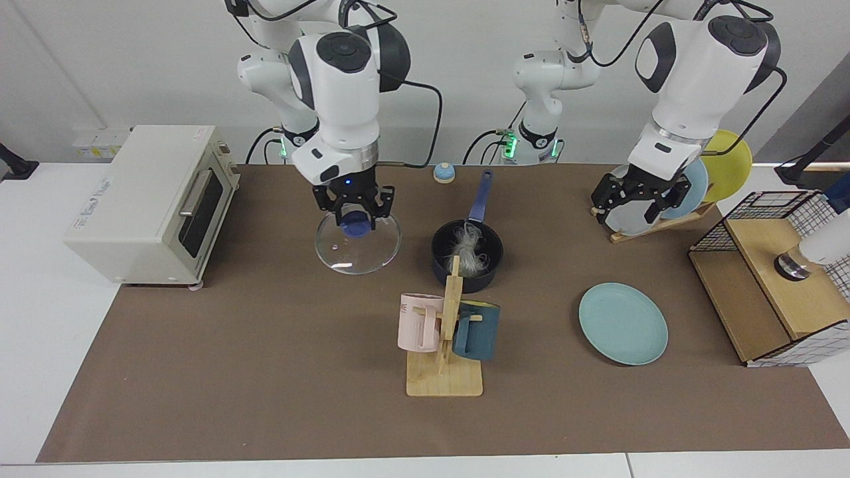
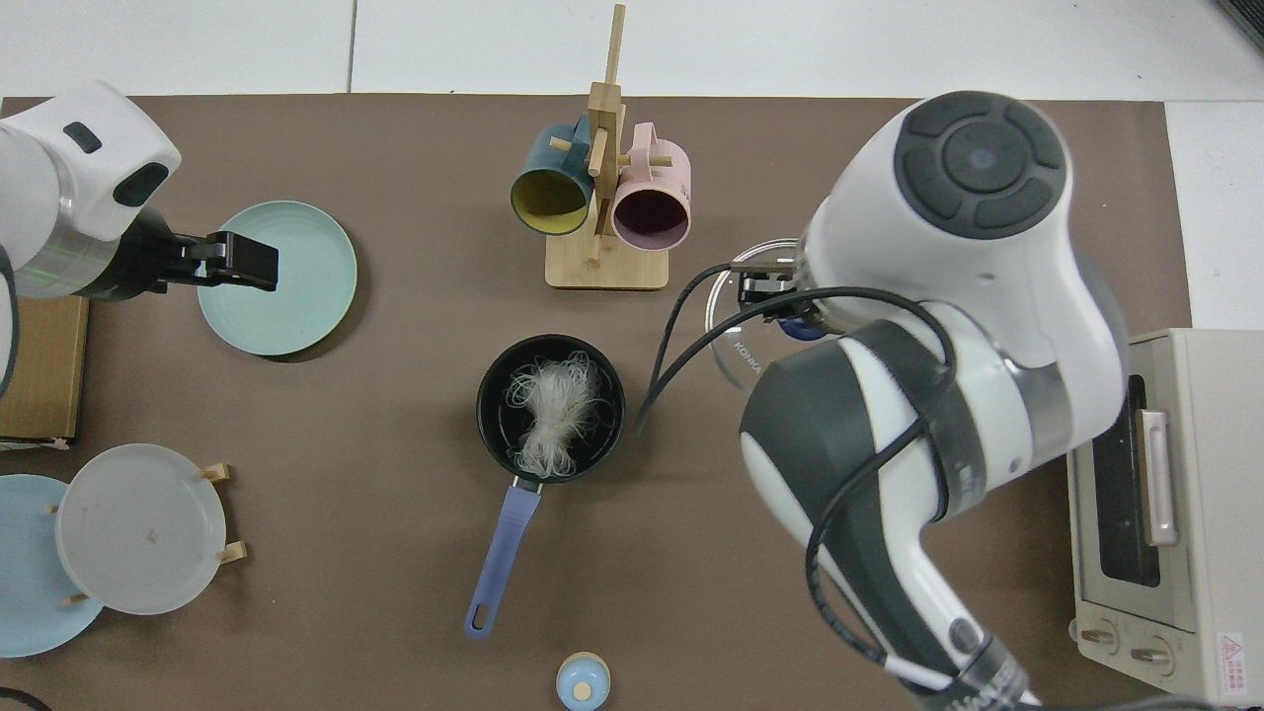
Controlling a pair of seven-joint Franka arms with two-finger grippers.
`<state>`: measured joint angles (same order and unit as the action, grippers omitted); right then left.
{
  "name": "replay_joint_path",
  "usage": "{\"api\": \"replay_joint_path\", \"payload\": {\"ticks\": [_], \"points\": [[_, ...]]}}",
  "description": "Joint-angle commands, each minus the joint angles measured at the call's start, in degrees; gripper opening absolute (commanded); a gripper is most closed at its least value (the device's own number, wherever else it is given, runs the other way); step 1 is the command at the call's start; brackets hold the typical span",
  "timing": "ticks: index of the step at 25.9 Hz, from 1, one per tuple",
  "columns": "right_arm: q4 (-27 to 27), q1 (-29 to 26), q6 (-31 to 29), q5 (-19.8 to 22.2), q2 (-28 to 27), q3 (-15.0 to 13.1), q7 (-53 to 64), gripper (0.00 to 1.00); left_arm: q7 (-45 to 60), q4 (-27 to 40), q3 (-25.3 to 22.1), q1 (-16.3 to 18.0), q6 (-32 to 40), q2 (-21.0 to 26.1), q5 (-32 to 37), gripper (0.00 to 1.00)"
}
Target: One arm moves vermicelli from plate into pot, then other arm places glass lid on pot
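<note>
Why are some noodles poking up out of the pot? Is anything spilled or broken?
Nothing looks spilled or broken. The vermicelli sits inside the pot, a few strands sticking up above its rim. The right claw holds the glass lid by its knob, beside the pot. The left claw waits open near the plate rack. The plate is bare.

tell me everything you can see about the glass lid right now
The glass lid is a round disc of clear glass with a thin rim and a blue knob at its centre. Faint lettering shows on the glass in the top view. The right hand is shut on the knob and holds the lid in the air, roughly level, beside the pot and not yet over it. Nothing else touches it. From above, the arm hides most of it.
</note>
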<state>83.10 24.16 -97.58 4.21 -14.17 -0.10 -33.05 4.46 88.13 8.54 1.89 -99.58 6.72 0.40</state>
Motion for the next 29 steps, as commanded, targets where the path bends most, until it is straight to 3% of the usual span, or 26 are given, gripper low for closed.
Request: {"api": "replay_joint_path", "payload": {"ticks": [1,10,16,29], "points": [[2.7,4.2,0.2,0.4,2.7,-0.2,-8.8,0.00,0.2,-0.4,-0.3,-0.1,-0.3,-0.1,-0.7,1.00],[1.8,11.7,-4.5,1.1,-1.8,-0.2,-14.7,0.00,0.2,-0.3,-0.2,-0.1,-0.3,-0.1,-0.7,1.00],[-3.9,16.1,-5.3,1.3,-8.6,-0.4,-19.8,0.00,0.2,-0.4,-0.2,-0.2,-0.3,-0.1,-0.7,1.00],[-3.7,18.9,-14.7,2.4,-13.8,-0.4,-22.2,0.00,0.1,-0.3,-0.2,-0.1,-0.3,-0.1,-0.7,1.00]]}}
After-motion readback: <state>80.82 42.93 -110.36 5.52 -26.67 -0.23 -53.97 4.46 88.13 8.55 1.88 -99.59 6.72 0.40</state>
